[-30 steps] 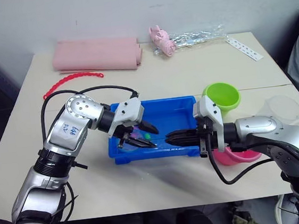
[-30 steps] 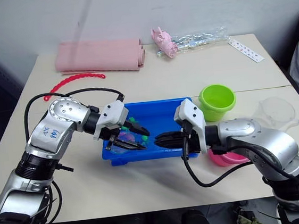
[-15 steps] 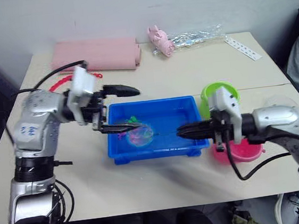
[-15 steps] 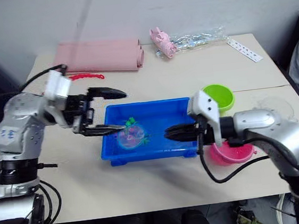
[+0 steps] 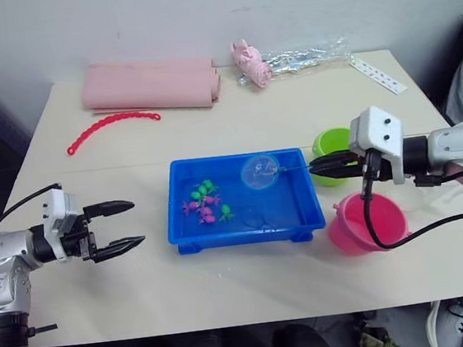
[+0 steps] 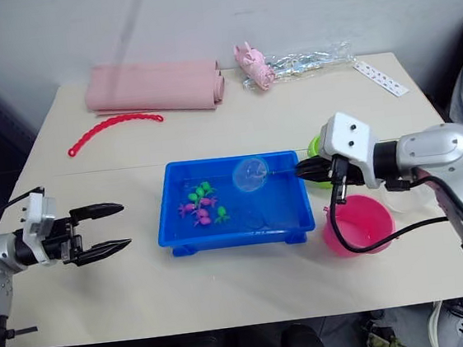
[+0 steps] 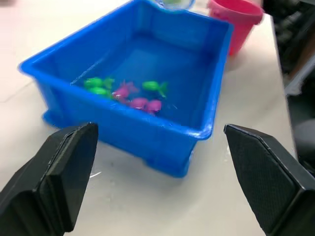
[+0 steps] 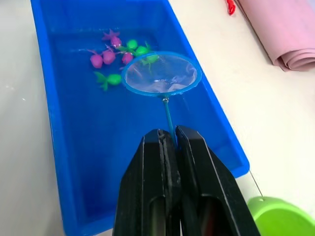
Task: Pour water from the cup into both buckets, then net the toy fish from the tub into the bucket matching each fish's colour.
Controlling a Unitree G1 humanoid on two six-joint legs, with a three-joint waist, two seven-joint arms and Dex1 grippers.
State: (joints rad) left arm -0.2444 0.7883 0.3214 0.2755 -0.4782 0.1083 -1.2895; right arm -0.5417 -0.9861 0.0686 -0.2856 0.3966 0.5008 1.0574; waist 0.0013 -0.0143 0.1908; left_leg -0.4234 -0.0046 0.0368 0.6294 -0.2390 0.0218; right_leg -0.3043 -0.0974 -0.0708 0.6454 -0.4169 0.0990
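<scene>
we see the net held over the far right part of the blue tub, its stick clamped in the right gripper. the toy fish cluster in the tub's left half. the left gripper hangs with fingers apart, well left of the tub.

Left end effector fingers spread — right end effector fingers together

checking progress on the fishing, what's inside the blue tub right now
The shallow bright-blue plastic tub holds water with a cluster of tiny pink and green toy fish near its left end. The round blue hoop net, held by the right claw, hangs empty above it.
</scene>
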